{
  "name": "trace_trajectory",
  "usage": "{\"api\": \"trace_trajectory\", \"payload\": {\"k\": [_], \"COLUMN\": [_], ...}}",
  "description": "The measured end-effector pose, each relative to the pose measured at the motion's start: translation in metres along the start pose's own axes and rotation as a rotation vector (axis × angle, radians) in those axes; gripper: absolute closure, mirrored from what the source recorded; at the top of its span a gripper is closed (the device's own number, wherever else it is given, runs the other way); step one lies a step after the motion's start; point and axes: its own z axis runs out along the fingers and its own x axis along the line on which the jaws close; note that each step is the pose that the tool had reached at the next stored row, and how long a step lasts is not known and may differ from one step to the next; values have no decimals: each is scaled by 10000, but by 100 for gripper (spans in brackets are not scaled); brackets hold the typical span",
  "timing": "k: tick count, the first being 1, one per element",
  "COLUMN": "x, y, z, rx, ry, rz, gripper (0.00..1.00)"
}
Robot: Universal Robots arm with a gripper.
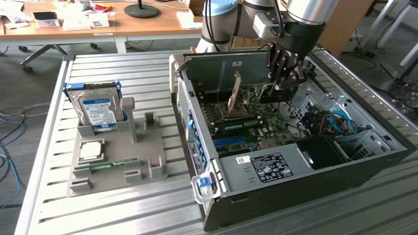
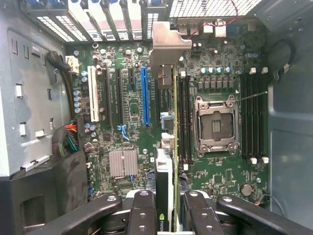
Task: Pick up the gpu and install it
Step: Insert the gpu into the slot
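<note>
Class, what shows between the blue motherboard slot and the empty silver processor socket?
In the wrist view, the thin black gpu, edge-on in the gripper, and black memory slots.

The gpu (image 2: pixel 166 181) has a black face with a pale logo, a yellow-green board edge and a silver bracket. The gripper (image 1: pixel 287 83) holding it is black. The motherboard (image 2: pixel 132 103) is dark green and carries one blue slot (image 2: pixel 145 95), one white slot (image 2: pixel 93 95), several black slots and a silver ribbed heatsink (image 2: pixel 122 163). The computer case (image 1: pixel 313 186) is black outside and bears a white label (image 1: pixel 267 166) with black print. At the exterior view's left, the hard drive (image 1: pixel 98 108) is silver with a blue label, standing in a grey holder (image 1: pixel 114 152). The table (image 1: pixel 130 210) is pale grey with ribbed slats.
</note>
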Motion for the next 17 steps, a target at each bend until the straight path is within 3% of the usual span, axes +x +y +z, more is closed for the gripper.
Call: {"api": "trace_trajectory", "payload": {"k": [4,17], "x": [-1,1], "y": [-8,-8], "z": [-1,42], "rx": [-82,-163], "ry": [16,27], "rz": [3,-324], "gripper": [73,73]}}
